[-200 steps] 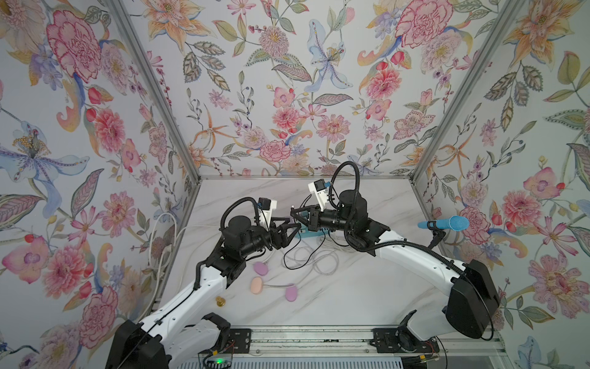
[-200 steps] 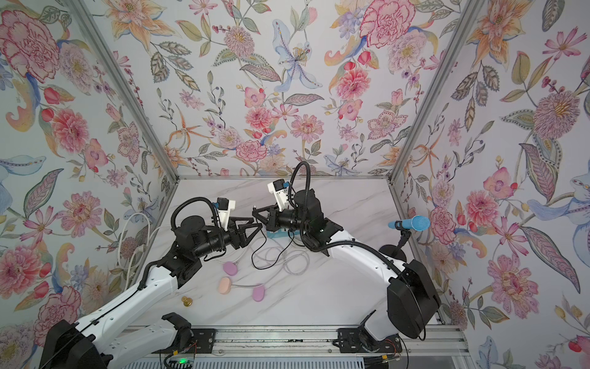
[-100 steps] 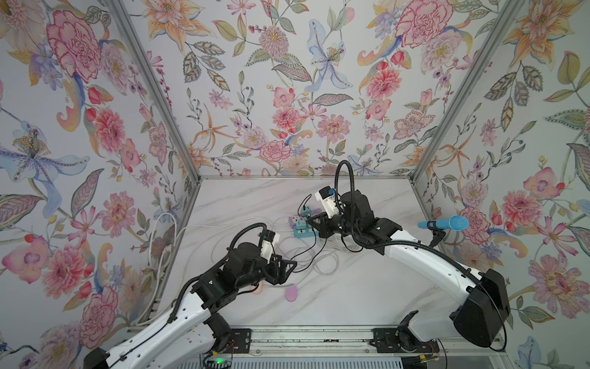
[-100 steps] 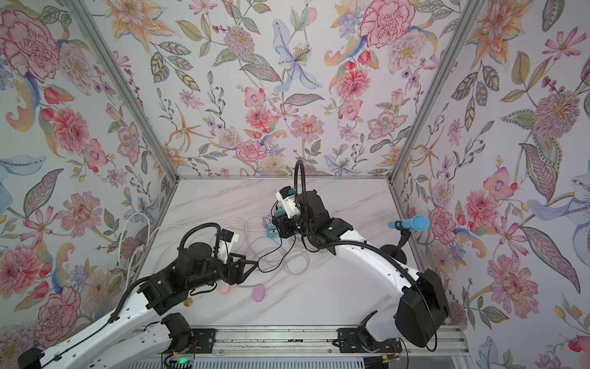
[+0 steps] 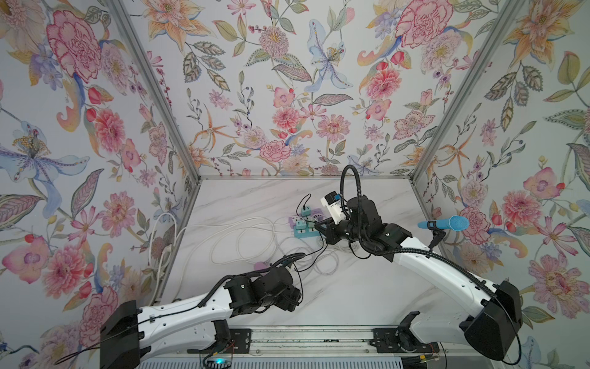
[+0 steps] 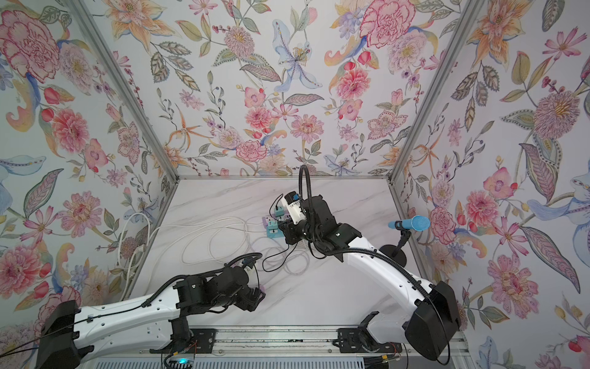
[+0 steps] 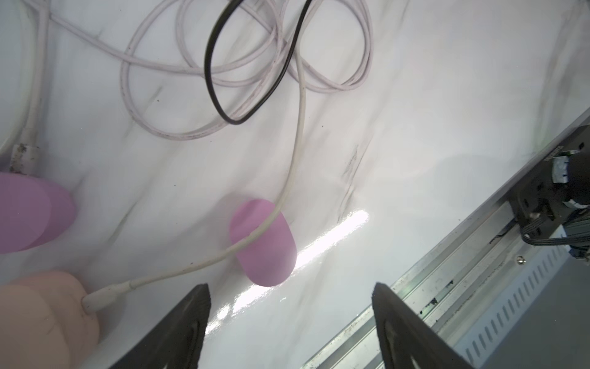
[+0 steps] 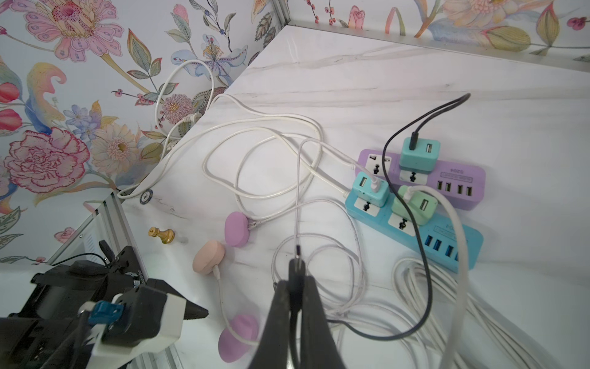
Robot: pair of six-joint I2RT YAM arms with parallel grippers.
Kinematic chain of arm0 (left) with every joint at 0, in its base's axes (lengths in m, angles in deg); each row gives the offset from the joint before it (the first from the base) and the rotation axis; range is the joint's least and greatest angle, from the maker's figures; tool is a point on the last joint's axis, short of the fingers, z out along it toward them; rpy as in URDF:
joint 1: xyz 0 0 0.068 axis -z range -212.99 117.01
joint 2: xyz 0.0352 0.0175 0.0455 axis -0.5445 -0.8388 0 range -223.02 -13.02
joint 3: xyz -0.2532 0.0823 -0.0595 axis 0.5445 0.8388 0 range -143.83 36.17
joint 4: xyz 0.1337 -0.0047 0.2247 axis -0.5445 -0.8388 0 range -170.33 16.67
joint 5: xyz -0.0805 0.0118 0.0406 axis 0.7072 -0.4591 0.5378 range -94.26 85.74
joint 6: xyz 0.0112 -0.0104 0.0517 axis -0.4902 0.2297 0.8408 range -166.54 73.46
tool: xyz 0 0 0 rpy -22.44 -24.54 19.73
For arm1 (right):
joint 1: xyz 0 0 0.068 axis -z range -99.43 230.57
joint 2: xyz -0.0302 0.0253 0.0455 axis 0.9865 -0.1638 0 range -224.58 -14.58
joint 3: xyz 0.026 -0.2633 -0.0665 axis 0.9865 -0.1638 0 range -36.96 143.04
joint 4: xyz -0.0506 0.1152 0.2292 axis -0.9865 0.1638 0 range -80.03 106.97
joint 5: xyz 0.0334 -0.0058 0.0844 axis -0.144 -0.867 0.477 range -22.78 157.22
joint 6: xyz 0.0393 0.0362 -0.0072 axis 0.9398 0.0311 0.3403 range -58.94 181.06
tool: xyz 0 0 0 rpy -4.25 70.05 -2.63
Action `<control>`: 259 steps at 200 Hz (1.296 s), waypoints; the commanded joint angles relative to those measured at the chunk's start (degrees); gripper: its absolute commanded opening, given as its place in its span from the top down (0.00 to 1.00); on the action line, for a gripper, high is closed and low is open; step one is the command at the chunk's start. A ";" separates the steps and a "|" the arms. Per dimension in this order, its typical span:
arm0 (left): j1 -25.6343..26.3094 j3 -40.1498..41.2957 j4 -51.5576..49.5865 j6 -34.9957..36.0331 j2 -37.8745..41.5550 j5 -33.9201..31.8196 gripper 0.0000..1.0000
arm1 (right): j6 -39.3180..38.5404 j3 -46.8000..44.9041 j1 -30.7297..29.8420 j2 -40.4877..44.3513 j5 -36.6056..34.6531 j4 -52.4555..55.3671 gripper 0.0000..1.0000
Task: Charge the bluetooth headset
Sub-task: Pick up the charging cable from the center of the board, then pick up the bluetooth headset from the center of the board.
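Three oval bluetooth headset cases lie near the table's front. One purple case (image 7: 261, 242) (image 8: 238, 338) lies just ahead of my left gripper (image 7: 291, 287) (image 5: 295, 297). That gripper is open and low over the table with nothing between its fingers. A peach case (image 7: 41, 316) (image 8: 209, 257) has a white cable (image 7: 102, 295) plugged into it. The other purple case (image 8: 236, 228) lies further back. My right gripper (image 8: 297, 281) (image 5: 319, 225) is shut on the black cable's plug (image 8: 297, 265), held above the table beside the power strips.
A blue power strip (image 8: 447, 236) and a purple one (image 8: 459, 179) carry teal and green adapters, and the black cable runs from a teal adapter (image 8: 418, 153). White cable loops (image 5: 242, 242) spread mid-table. A gold chess piece (image 8: 162, 234) lies front left. A blue microphone (image 5: 447, 222) stands right.
My left arm has drawn back from the middle toward the table's front edge and its jaws have widened. My right gripper has pulled back toward the power strips, still on the black plug.
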 commanded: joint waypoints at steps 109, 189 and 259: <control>0.10 0.23 8.67 -5.39 -14.09 0.14 0.27 | -3.11 -3.91 2.66 4.89 0.11 0.43 1.00; -3.62 -1.00 9.53 -0.68 -15.76 -0.81 0.40 | -4.31 -5.23 3.06 6.16 -0.19 0.41 1.00; -4.61 -2.95 9.81 2.13 -18.61 1.30 0.62 | -4.53 -5.62 3.29 5.87 -0.12 0.42 1.00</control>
